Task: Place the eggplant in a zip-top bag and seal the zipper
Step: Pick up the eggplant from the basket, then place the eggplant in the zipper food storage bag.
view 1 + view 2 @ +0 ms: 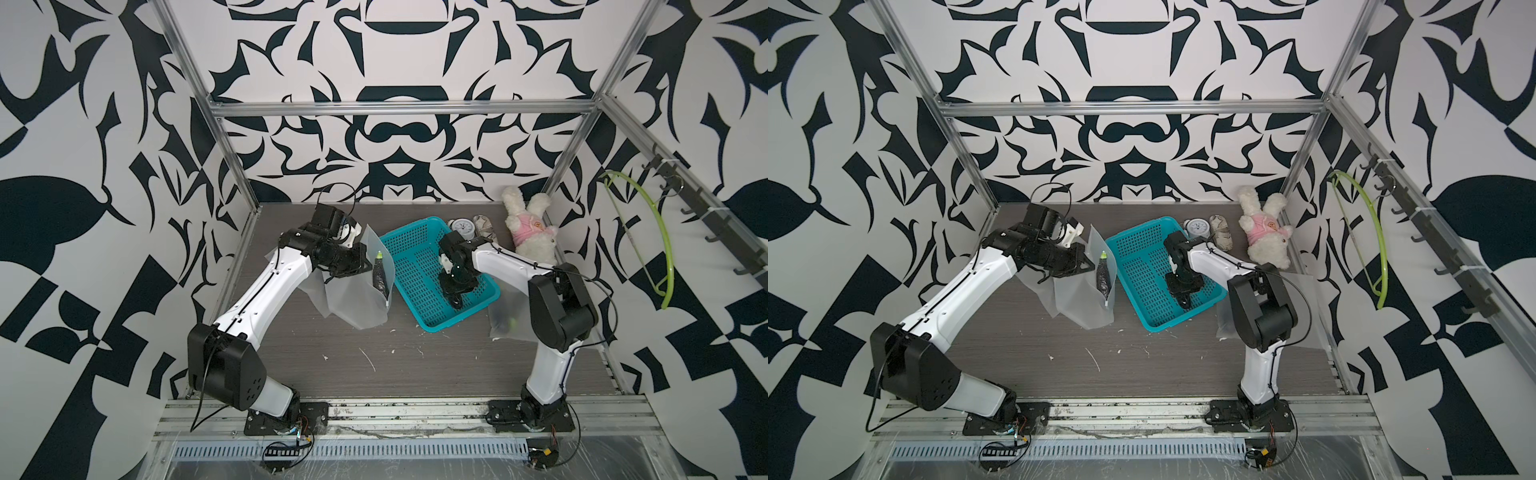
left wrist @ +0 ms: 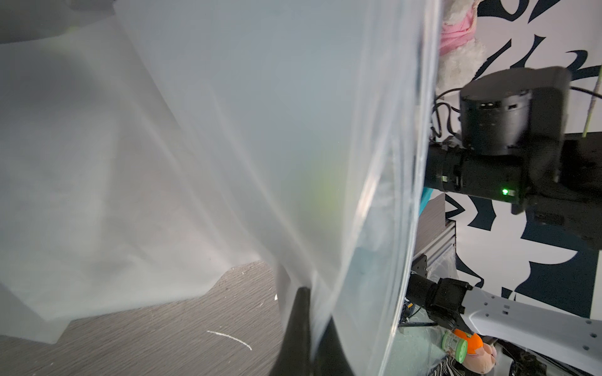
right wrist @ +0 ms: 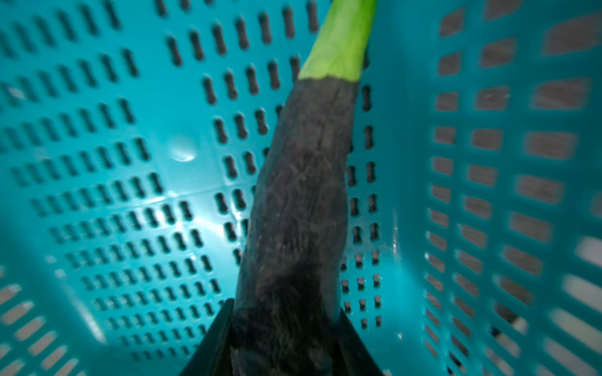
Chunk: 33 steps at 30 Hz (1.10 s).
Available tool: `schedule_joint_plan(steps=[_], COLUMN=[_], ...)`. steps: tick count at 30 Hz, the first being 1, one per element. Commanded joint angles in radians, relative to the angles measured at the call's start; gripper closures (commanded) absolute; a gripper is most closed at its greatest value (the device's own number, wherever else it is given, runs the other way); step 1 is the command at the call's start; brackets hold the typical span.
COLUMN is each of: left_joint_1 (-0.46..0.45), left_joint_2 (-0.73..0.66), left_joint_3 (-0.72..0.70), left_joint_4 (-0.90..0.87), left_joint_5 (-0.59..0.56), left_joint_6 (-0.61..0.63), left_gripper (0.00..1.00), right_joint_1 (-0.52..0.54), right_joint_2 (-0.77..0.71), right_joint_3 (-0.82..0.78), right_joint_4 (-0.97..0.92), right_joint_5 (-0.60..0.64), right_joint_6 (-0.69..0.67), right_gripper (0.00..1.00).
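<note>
My left gripper [image 2: 314, 306] is shut on the film of a frosted zip-top bag [image 1: 361, 299] [image 1: 1088, 303] [image 2: 260, 130] and holds it up left of the basket. Inside that bag a dark eggplant [image 1: 379, 274] [image 1: 1102, 278] with a green stem stands upright. My right gripper [image 1: 456, 301] [image 1: 1185, 301] [image 3: 286, 307] reaches down into the teal basket [image 1: 415, 232] [image 1: 1133, 237] [image 3: 488, 162]. Its jaws press both sides of a second dark eggplant [image 3: 299, 195], which lies along the basket floor with its green stem pointing away from the gripper.
Another frosted bag [image 1: 505, 322] lies by the right arm's elbow. A plush rabbit [image 1: 528, 232], a small clock [image 1: 462, 227] and a wrapped bundle [image 1: 484, 226] sit at the back right. A green hanger [image 1: 652, 232] hangs on the right wall rail.
</note>
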State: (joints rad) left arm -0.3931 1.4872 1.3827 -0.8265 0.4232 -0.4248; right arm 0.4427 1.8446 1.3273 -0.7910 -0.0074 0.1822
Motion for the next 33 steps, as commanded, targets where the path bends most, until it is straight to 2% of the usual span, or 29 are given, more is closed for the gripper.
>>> schedule_joint_plan(steps=[1,9,12,19,24,33], left_joint_1=[-0.002,-0.017,-0.032,-0.057,-0.069,-0.071], left_joint_2=[-0.004,0.019,0.038,0.074,0.091,0.071], left_joint_3=[-0.001,0.025,0.043,0.086,0.11,0.125], left_joint_4=[-0.011,-0.013,-0.013,-0.011,-0.005,0.0], left_joint_5=[-0.004,0.001,-0.001,-0.005,-0.003,-0.007], left_joint_6=[0.014,0.005,0.003,-0.008,-0.014,-0.019], left_gripper=[1.0,1.0,1.0,1.0,1.0,1.0], right_joint_1=[-0.003,-0.004,0.005,0.073,0.165,0.291], right_joint_2=[-0.106,-0.265,-0.315,-0.395,-0.383,-0.343], right_joint_3=[0.046,0.082,0.065,0.02,0.002,-0.083], right_joint_4=[0.01,0.149,0.274,0.589,0.746,0.787], right_joint_5=[-0.025,-0.187,-0.293,-0.391,-0.374,-0.224], right_joint_6=[0.017,0.107,0.176,0.277,0.293,0.253], right_gripper=[0.64,0.63,0.64,0.61,0.59,0.6])
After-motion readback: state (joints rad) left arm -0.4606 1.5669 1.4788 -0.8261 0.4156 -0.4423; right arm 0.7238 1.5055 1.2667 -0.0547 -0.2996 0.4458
